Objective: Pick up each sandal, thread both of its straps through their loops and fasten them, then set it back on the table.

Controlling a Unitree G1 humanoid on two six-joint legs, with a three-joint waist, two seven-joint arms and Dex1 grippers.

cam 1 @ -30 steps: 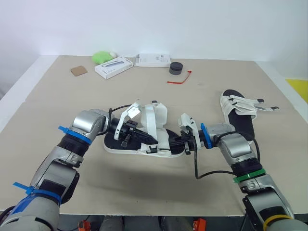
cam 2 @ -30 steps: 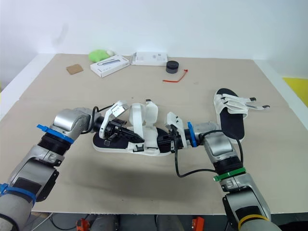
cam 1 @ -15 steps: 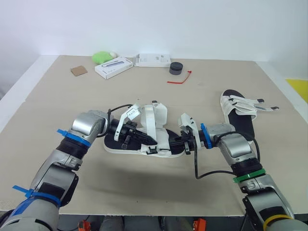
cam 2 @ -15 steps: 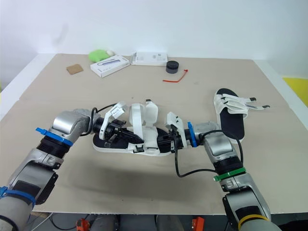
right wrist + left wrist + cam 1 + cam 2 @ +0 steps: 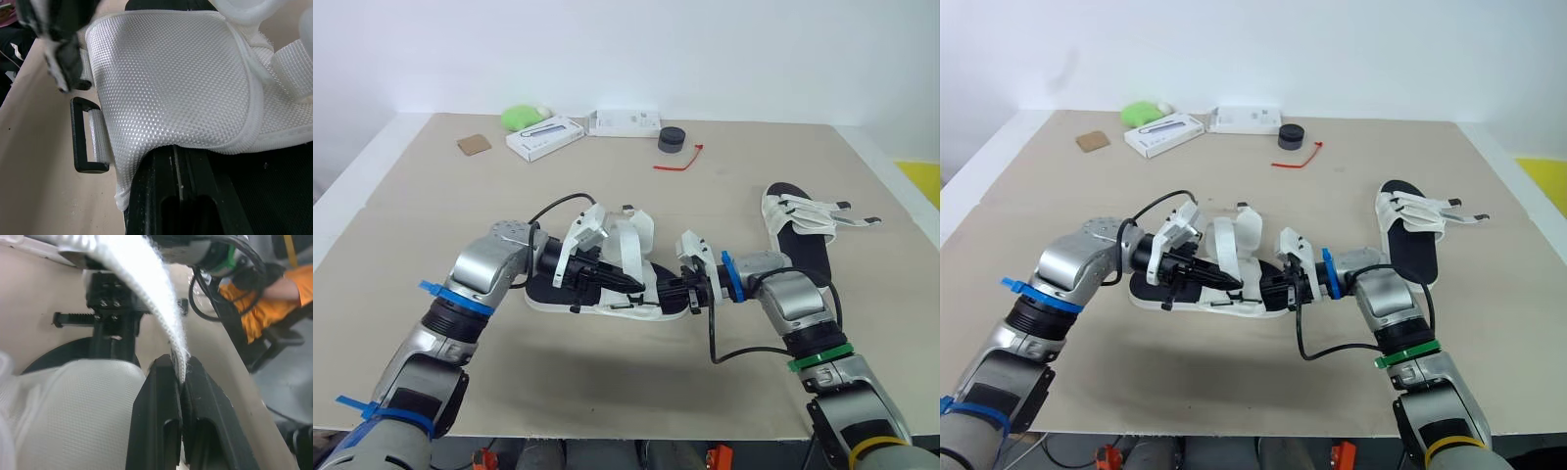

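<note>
Both arms bent inward, tips nearly meeting mid-frame.
Left end effector (image 5: 634, 286) pinches a strap (image 5: 161, 303) between closed fingers; right end effector (image 5: 658, 293), pointing frame-left, clamps the sandal (image 5: 171, 73).

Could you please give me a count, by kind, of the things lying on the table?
Sandals: 2
White boxes: 2
Green lump: 1
Brown square: 1
Black round cap: 1
Red tie: 1
Total: 8
</note>
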